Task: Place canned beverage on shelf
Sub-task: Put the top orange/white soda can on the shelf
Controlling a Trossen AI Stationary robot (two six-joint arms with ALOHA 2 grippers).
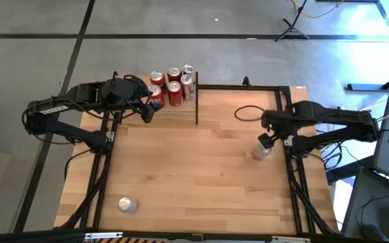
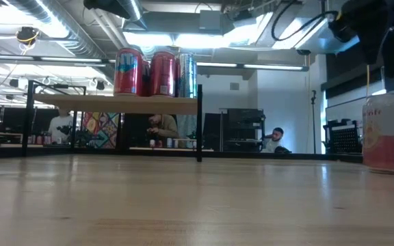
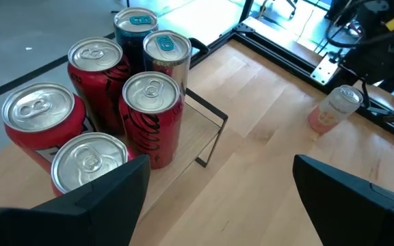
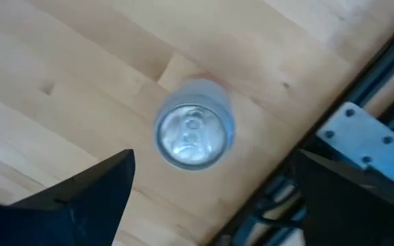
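Observation:
A pink-and-white beverage can stands upright on its base on the tabletop near the right edge, also seen as a can in the low view. My right gripper hangs open straight above it, pointing down, with a finger on either side of the can top and clear of it. The shelf stands at the far left. Several red and silver cans stand upright on its board. My left gripper waits open beside those cans, touching none.
Another silver can sits on the table near the near left corner. A black cable loop sticks out in the air from my right arm. The wide middle of the tabletop lies bare between shelf and pink can. Black frame rails run along the table's sides.

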